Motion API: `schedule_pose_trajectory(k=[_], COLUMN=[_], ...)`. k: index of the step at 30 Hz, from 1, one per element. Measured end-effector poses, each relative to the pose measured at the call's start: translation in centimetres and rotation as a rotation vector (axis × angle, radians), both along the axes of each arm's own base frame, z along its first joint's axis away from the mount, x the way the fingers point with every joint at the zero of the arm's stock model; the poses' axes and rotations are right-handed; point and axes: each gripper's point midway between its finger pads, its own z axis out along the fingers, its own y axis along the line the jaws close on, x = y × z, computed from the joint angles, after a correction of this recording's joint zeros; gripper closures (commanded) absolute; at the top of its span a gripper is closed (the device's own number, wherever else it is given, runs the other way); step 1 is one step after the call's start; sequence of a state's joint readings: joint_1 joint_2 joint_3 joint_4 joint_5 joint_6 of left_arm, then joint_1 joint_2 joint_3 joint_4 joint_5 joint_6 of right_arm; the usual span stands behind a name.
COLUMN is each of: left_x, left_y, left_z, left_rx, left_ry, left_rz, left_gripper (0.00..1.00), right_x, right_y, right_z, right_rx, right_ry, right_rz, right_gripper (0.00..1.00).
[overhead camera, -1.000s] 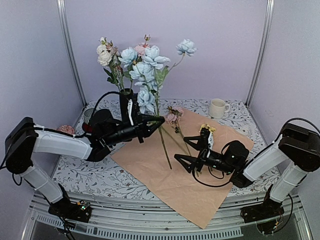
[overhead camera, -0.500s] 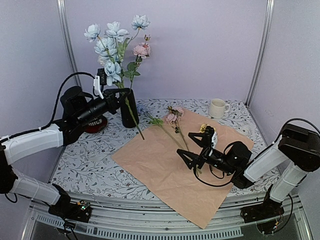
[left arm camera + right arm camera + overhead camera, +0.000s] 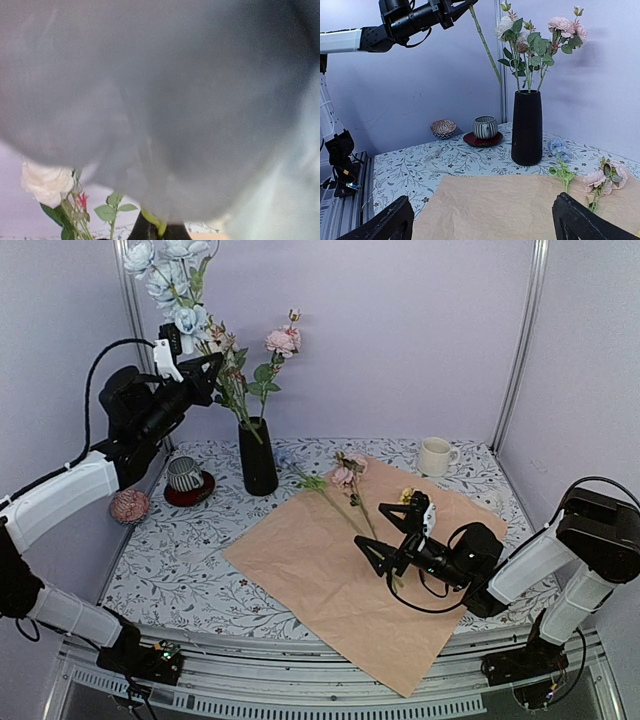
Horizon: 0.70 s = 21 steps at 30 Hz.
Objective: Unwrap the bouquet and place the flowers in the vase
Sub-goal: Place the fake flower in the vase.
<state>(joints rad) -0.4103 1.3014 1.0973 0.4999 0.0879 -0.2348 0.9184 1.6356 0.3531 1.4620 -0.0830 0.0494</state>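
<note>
tan wrapping paper [image 3: 340,580] lies spread flat on the worktop [image 3: 170,560]. the slim matte-black vase [image 3: 258,458] stands just past its far-left edge, holding pink and white blooms. high above, the left pincer [image 3: 212,364] is clamped on a pale blue flower stem [image 3: 168,282]. the right pincer [image 3: 385,535] gapes wide, low over the paper.

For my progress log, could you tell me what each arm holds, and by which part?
The left jaws grip the blue flowers by the stem, just below the blooms; right jaws open, empty.

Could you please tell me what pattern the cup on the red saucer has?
The cup has vertical grey-and-white stripes, clearest in the right wrist view.
</note>
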Motion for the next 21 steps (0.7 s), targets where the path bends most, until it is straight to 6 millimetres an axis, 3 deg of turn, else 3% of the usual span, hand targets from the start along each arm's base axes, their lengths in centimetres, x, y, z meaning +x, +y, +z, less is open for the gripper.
schedule_pose_trajectory(k=[6,21], left_x=[2.7,9.9], left_y=[0.3,-0.2], left_z=[1.8,-0.9], left_rx=[0.047,0.191], left_ry=[-0.067,-0.083], left_rz=[0.096,0.250], left_gripper=[1.00,1.00], right_x=[0.0,0.0], right_y=[0.0,0.0], right_z=[0.0,0.1], right_rx=[-0.003,-0.005], right_ry=[-0.004,-0.017], right_rz=[-0.001,-0.003], right_gripper=[0.01,0.01])
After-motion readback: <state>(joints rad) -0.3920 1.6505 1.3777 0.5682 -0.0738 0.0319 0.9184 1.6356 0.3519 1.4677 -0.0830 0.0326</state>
